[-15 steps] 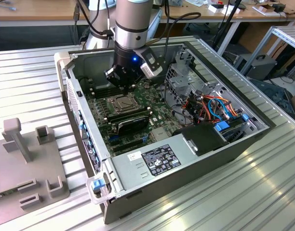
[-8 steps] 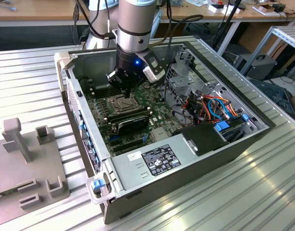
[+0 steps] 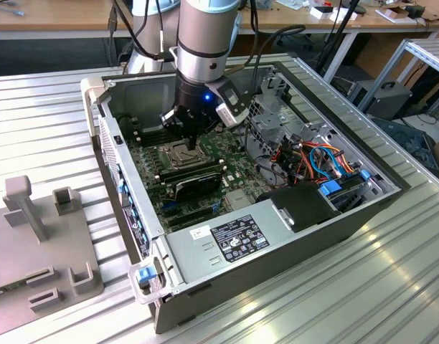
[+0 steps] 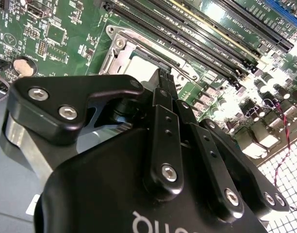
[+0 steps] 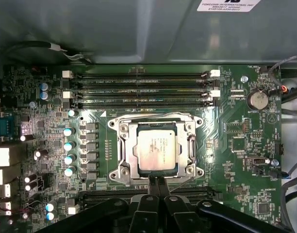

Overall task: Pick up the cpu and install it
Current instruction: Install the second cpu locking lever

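The cpu [image 5: 156, 149], a small square chip with a silver-grey top, lies inside the open metal frame of the socket [image 5: 123, 150] on the green motherboard, sitting slightly askew. In the second wrist view the cpu [image 4: 139, 65] shows pale just beyond the black fingers. My gripper [image 5: 157, 183] hangs close above the socket's edge, beside the chip, its two fingers pressed together with nothing between them. In the exterior view the gripper [image 3: 188, 140] reaches down into the computer case, right over the socket [image 3: 178, 153].
The open computer case [image 3: 97, 107] lies on a ribbed metal table. Memory slots [image 5: 139, 90] run along both sides of the socket, and a black card [image 3: 194, 185] lies on one side. The power supply [image 3: 227, 240] and drive cage with cables [image 3: 313, 161] fill the rest. A grey fixture [image 3: 33, 236] stands at the exterior view's left.
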Motion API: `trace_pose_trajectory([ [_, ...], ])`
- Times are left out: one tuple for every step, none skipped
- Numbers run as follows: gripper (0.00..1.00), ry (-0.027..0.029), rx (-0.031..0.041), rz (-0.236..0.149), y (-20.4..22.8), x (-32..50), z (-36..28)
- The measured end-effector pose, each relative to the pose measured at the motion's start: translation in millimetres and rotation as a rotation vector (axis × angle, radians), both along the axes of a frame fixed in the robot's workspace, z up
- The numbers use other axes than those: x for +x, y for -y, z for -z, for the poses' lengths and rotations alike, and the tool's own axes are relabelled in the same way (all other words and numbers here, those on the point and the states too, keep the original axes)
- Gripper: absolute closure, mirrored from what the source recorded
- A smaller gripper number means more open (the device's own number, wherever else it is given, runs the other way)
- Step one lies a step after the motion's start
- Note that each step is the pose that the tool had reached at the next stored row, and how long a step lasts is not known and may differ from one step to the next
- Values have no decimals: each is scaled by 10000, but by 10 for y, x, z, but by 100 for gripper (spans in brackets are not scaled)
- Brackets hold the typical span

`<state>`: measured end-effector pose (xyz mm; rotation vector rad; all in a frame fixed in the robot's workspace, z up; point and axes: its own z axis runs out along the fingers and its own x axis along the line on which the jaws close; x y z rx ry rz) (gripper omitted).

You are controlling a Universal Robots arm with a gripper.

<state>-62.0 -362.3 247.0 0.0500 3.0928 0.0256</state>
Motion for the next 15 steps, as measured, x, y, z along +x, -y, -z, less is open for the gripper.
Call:
trace_pose_trajectory([
  [89,0,0,-1,0,0,0],
  [89,0,1,0,2,0,0],
  [89,0,0,0,5,0,0],
  [89,0,1,-1,6,0,0],
  [89,0,0,-1,6,0,0],
  [89,0,0,0,6,0,0],
  [89,0,0,0,7,0,0],
  [89,0,0,0,7,0,0],
  [89,0,0,-1,7,0,0],
  [89,0,1,0,7,0,0],
  [89,0,1,-1,8,0,0],
  [89,0,0,0,8,0,0],
  [89,-1,-2,-1,9,0,-3],
  [89,-1,-1,0,9,0,-12],
  [89,-1,-1,-1,8,0,-25],
])
